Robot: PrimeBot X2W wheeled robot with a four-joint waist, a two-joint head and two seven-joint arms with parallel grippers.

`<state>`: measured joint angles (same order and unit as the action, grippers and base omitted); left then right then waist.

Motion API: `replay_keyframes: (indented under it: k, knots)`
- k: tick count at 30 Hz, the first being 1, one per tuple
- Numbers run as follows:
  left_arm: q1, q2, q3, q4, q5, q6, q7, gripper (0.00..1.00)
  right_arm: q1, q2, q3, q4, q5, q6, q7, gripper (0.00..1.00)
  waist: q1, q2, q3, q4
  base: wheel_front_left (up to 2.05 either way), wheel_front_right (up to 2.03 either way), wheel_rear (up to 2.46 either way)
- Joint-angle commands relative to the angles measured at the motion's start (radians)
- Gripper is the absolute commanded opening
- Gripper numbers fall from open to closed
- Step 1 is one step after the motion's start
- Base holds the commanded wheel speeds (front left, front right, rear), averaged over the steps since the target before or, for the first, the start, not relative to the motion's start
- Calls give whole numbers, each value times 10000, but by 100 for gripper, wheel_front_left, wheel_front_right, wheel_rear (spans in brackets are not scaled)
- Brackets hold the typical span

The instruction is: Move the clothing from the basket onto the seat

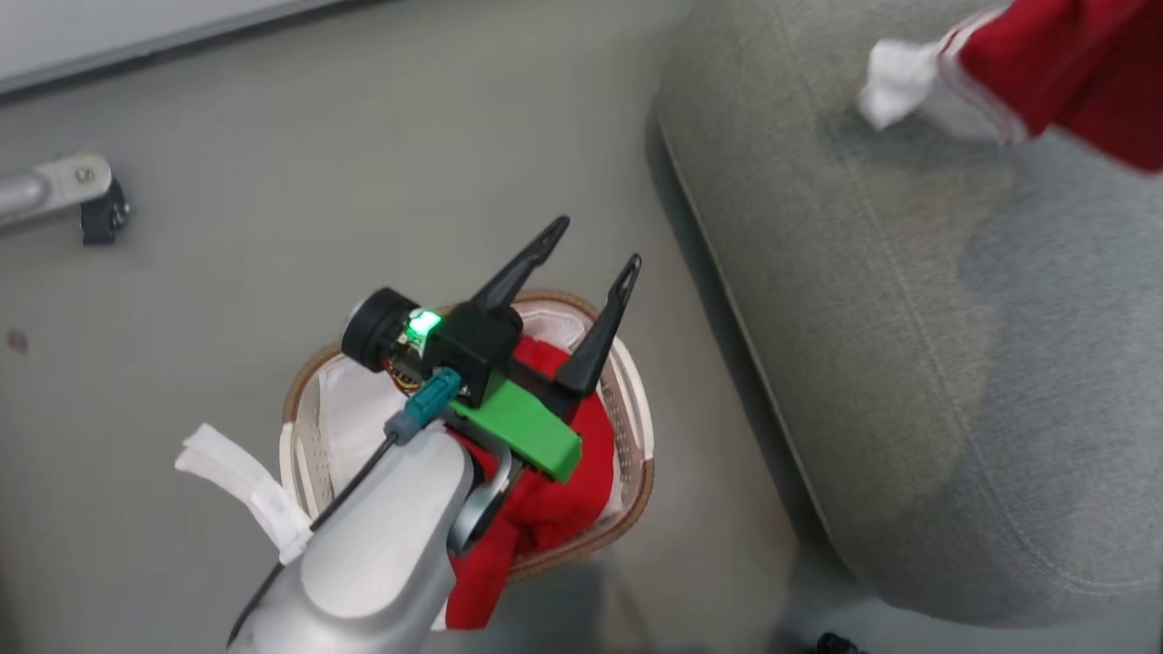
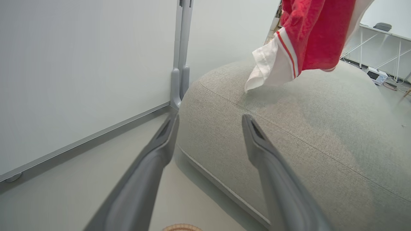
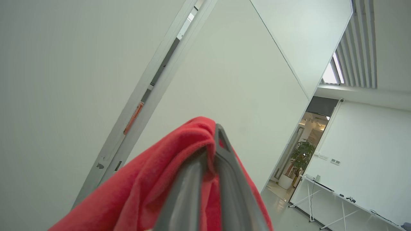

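Pale grey floor [image 1: 273,227] runs beneath the large grey woven-fabric sofa seat [image 1: 909,363], with no garment laid down on it yet. Beside it, the small oval white plastic basket [image 1: 641,454] with a brown woven rim holds one bright red soft garment [image 1: 554,509]. Another red, white-trimmed garment [image 1: 1072,64] hangs above the seat, pinched in the right gripper [image 3: 212,144]. The left gripper [image 1: 595,243] hovers over the basket, fingers apart. I judge the task under halfway.

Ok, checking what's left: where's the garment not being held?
Head view, lower centre: the garment lies in the basket, beneath the left gripper, left of the sofa.
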<state>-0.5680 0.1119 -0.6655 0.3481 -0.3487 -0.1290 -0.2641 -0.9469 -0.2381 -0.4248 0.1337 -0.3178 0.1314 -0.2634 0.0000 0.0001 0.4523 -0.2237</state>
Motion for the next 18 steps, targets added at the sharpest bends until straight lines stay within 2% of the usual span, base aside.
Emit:
replay_keyframes:
  k: [1, 5, 8, 18]
  knots:
    - [-298, 98, 86, -92, 151, -28, -4, 100, -399, -279, -76, 251, -104, -14, -21, 0, 0, -1, 1352, 802, 0, 0, 0]
    - [-621, 70, 227, -228, 238, -28, -4, 100, -1378, -964, -379, 891, -222, -14, -21, 0, 0, -1, 2032, 1040, 0, 0, 0]
    - [-797, 14, 301, -314, 286, -28, -4, 100, -1610, -1105, -594, 1283, -421, -14, -21, 0, 0, -1, 2429, 1193, 0, 0, 0]
    - [-766, -92, 359, -347, 363, -29, -4, 100, 311, -292, -1056, 2527, -832, -14, -16, 0, 0, -1, 2958, 1445, 0, 0, 0]
